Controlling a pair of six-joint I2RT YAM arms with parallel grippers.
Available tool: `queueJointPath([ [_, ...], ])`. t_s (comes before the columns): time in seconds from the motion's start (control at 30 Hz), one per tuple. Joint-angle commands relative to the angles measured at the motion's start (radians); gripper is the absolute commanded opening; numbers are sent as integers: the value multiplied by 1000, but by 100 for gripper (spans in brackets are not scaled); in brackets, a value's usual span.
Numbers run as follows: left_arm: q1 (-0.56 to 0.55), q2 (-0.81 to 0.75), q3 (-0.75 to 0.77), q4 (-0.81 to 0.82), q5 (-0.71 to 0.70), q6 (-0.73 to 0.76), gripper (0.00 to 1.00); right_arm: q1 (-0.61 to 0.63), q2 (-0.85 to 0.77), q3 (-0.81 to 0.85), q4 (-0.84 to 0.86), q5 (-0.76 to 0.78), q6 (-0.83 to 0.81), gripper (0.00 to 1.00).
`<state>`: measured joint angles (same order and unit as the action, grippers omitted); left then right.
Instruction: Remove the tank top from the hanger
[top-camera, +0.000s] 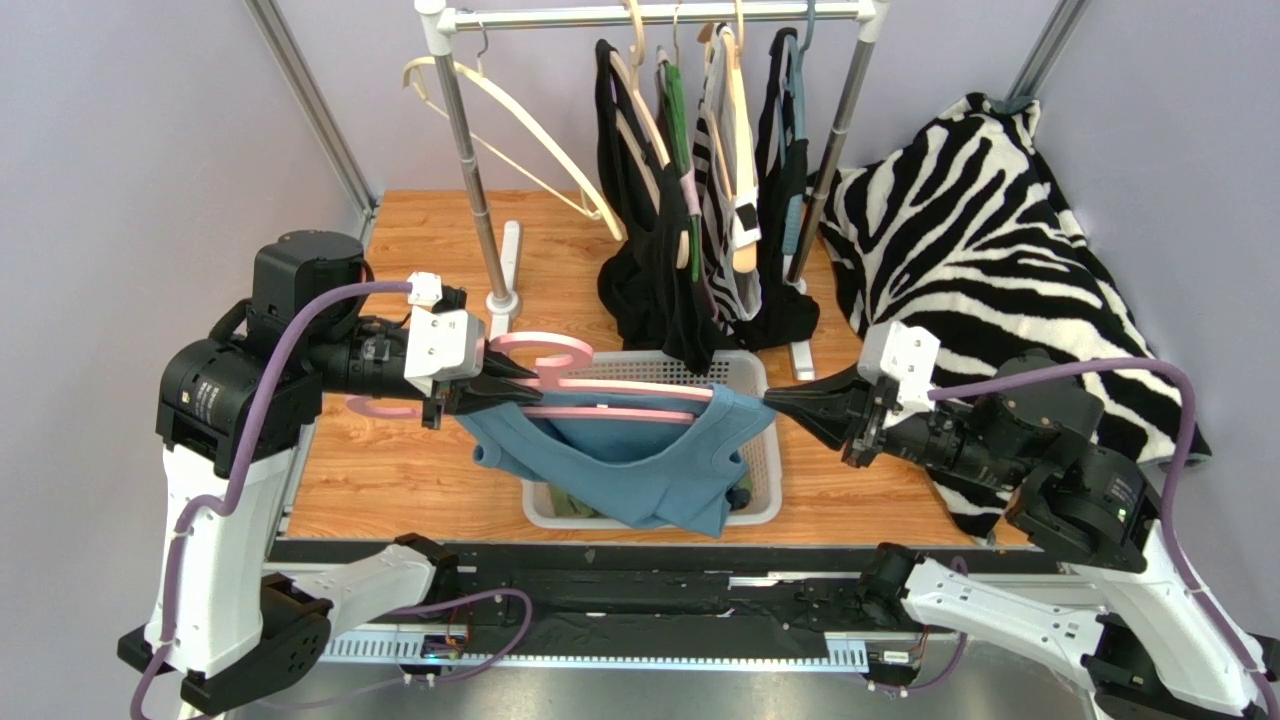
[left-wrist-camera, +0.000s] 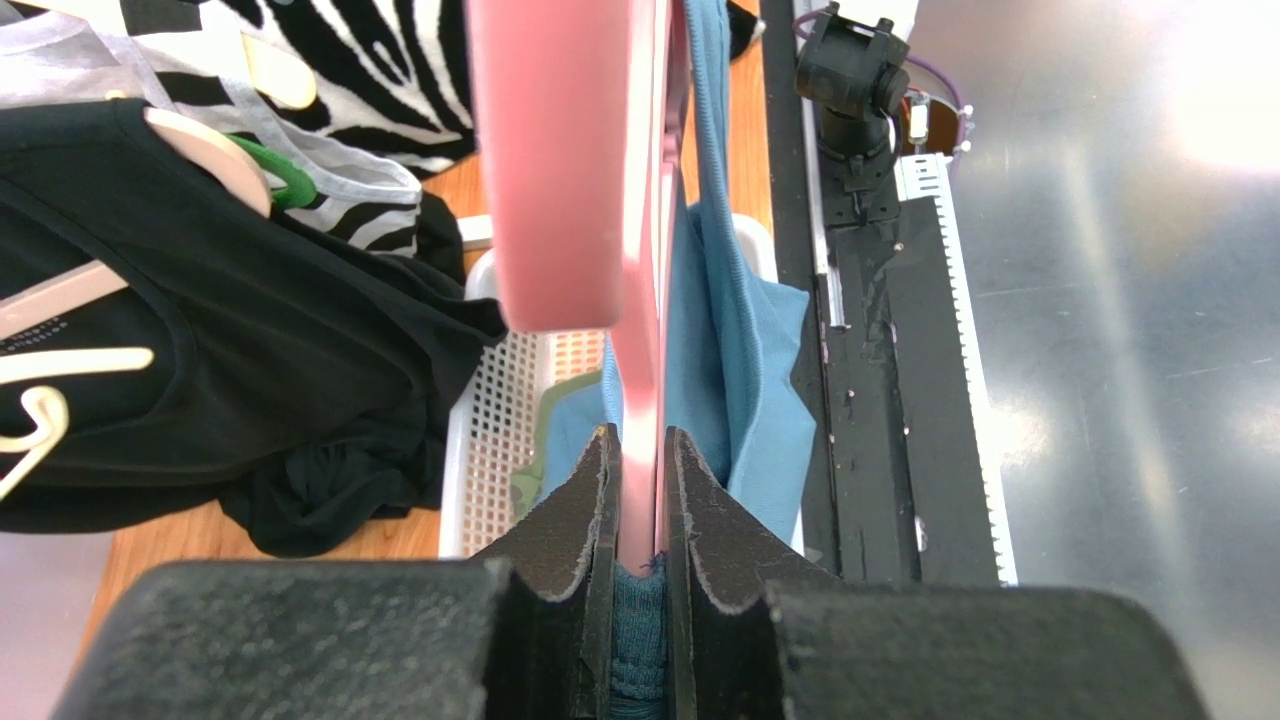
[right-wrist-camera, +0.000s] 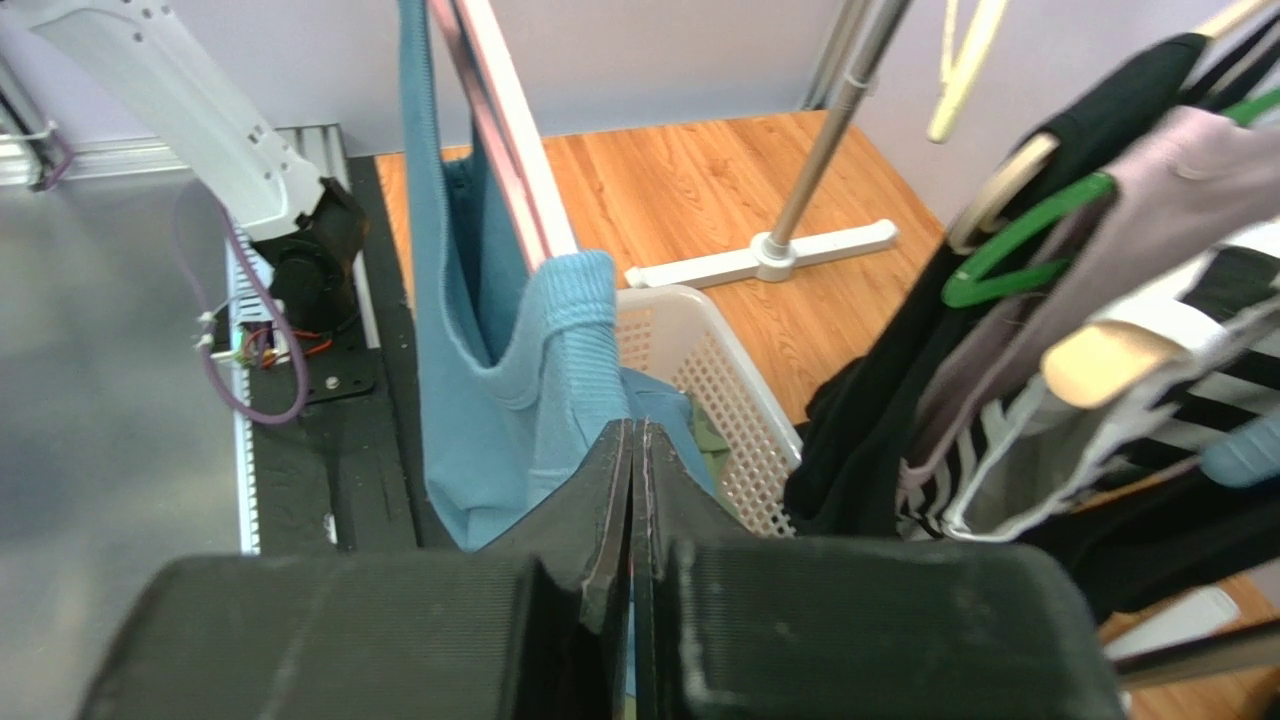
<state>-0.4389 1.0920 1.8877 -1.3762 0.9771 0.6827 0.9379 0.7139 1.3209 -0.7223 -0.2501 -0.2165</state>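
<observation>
Over wood table (top-camera: 403, 468), L end effector (left-wrist-camera: 643, 446) clamps pink hanger (left-wrist-camera: 564, 165); R end effector (right-wrist-camera: 631, 438) shut beside tank top (top-camera: 639, 468).

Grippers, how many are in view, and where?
2. The left gripper clamps the pink hanger; the right gripper is shut at the blue tank top's opposite shoulder.

Tank top (top-camera: 639, 458) hangs on the hanger (top-camera: 609, 393) over the basket (top-camera: 646, 362), left gripper (top-camera: 458, 393) at its left end, right gripper (top-camera: 774, 399) at its right; clothes rack (top-camera: 478, 195) behind, blanket (top-camera: 977, 240) far right.
</observation>
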Motion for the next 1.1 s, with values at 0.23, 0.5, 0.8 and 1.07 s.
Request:
queueJointPath([
  [0.23,-3,-14,24,-133,35,2,0,1,-88,-40,-31,97,26,30],
  [0.5,-3,-21,21,-133,28,0,0,1,-64,-42,6,32,40,40],
  [0.8,-3,-24,16,-133,26,2,0,1,-21,-49,35,-31,51,30],
  [1.07,-3,-30,-4,-133,20,8,0,2,-36,-43,27,-12,43,16],
])
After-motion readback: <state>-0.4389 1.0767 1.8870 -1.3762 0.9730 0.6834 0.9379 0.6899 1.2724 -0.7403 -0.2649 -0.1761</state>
